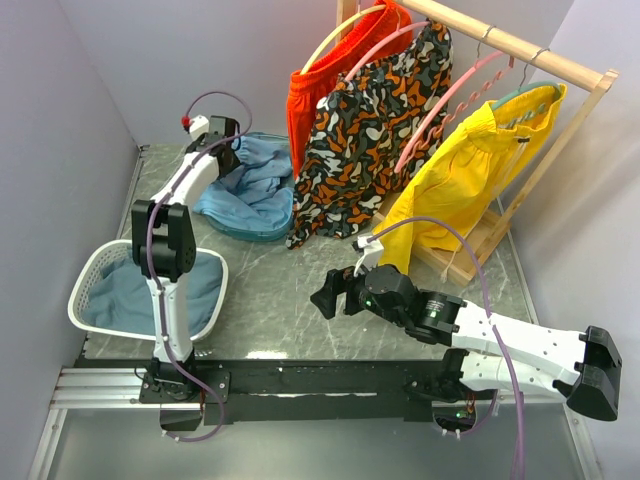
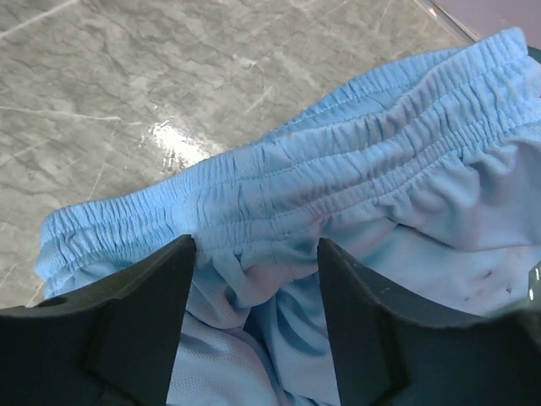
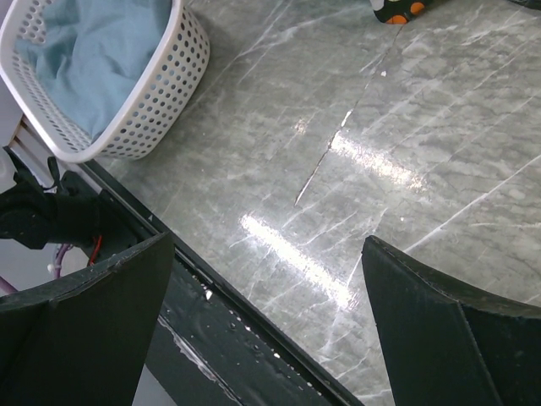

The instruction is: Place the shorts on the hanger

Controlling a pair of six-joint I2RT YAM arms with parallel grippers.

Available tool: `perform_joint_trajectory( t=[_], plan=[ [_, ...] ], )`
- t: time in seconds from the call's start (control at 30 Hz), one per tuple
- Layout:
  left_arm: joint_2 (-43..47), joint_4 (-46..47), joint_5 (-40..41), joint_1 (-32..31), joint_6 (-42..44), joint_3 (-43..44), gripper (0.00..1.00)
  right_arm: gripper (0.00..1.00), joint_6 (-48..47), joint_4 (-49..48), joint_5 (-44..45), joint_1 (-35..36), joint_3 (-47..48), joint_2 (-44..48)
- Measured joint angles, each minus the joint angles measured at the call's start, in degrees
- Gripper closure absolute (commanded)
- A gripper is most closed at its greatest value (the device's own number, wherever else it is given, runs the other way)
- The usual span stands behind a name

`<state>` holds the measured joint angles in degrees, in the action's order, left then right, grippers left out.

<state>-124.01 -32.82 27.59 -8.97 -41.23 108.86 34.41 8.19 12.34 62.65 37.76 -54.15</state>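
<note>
The left arm rises from its base at the near edge and reaches to the far left of the grey marble table (image 1: 280, 300), its wrist bent down over the shorts (image 1: 255, 190), which lie crumpled there beside the rack. The left gripper (image 2: 256, 258) has its fingers apart, straddling a bunched fold just below the gathered waistband (not closed on it). The right arm lies low and stretched leftward across the near side of the table. The right gripper (image 3: 269, 245) is spread wide above bare marble, holding nothing. The pink hanger (image 1: 452, 103) hangs slanted on the wooden rail (image 1: 520, 45) at the far right, between patterned shorts (image 1: 365, 140) and yellow shorts (image 1: 470, 180), well apart from both grippers. A white mesh basket (image 3: 161, 101) holding duller blue cloth sits near the left arm's base.
</note>
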Motion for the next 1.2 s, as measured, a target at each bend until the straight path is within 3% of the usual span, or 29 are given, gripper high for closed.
perform_joint_trajectory(
  t=[0.3, 0.5, 0.9, 1.0, 1.2],
  plan=[
    [-0.4, -1.2, 4.5, -2.1, 1.7, 1.6, 0.72, 0.01, 0.0, 0.0, 0.0, 0.0, 0.0, 0.0],
    [-0.7, -2.3, 6.1, -2.3, 3.0, 2.6, 0.49, 0.01, 0.0, 0.1, 0.0, 0.0, 0.0, 0.0],
    [-4.7, -3.7, 9.8, -2.6, 4.1, 6.6, 0.53, 0.01, 0.0, 0.1, 0.0, 0.0, 0.0, 0.0],
    [-5.2, -3.8, 10.0, -2.8, 4.2, 6.6, 0.58, 0.01, 0.0, 0.2, 0.0, 0.0, 0.0, 0.0],
    [-5.2, -3.9, 10.4, -3.1, 4.5, 6.7, 0.88, 0.01, 0.0, 0.5, 0.0, 0.0, 0.0, 0.0]
  ],
)
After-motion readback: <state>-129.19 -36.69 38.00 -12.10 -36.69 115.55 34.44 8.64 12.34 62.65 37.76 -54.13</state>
